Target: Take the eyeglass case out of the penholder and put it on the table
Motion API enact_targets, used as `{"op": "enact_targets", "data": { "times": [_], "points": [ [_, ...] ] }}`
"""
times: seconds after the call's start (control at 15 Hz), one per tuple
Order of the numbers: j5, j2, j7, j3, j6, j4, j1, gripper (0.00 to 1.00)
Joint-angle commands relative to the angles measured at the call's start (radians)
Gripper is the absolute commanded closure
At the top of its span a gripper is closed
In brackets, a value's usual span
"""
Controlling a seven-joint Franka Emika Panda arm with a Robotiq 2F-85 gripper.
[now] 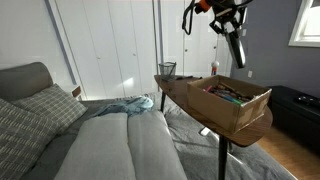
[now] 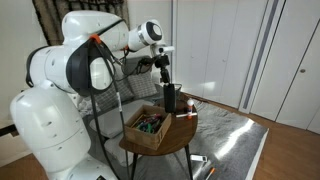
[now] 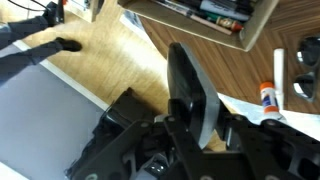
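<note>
You are looking, in an exterior view, at the penholder (image 1: pixel 167 69) standing at the left end of the desk (image 1: pixel 179 86). To its right, a cardboard box (image 1: pixel 235 102) is occupying the near end. Above the box's far edge, your hand (image 1: pixel 231 31) is clenching the eyeglass case (image 1: pixel 237 50). The case is hanging tilted, well clear of the desk and apart from the penholder.

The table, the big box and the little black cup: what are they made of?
The table looks like wood or veneer: brown with streaky grain in the wrist view. The box seems plain cardboard: matte brown, folded flaps. The black cup looks like wire mesh, as it seems see-through.
</note>
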Motion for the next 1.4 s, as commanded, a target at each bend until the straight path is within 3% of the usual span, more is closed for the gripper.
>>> {"op": "enact_targets", "data": {
  "times": [0.0, 0.13, 0.2, 0.27, 0.33, 0.4, 0.47, 1.07, 1.33],
  "points": [
    [-0.029, 0.031, 0.066, 0.011, -0.143, 0.008, -0.048, 0.88],
    [-0.022, 0.082, 0.054, 0.001, -0.22, 0.029, -0.069, 0.88],
    [-0.019, 0.106, 0.047, -0.007, -0.229, 0.032, -0.079, 0.88],
    [-0.006, 0.054, 0.038, 0.001, -0.186, 0.001, -0.071, 0.88],
    [-0.006, 0.07, 0.038, -0.003, -0.188, 0.0, -0.077, 0.63],
    [-0.006, 0.079, 0.038, -0.004, -0.186, 0.0, -0.078, 0.63],
    [-0.025, 0.101, 0.042, 0.002, -0.189, 0.014, -0.071, 0.88],
    [-0.278, 0.363, -0.342, 0.014, 0.027, 0.185, -0.025, 0.88],
    [-0.273, 0.477, -0.337, 0.002, -0.143, 0.307, 0.059, 0.88]
  ]
}}
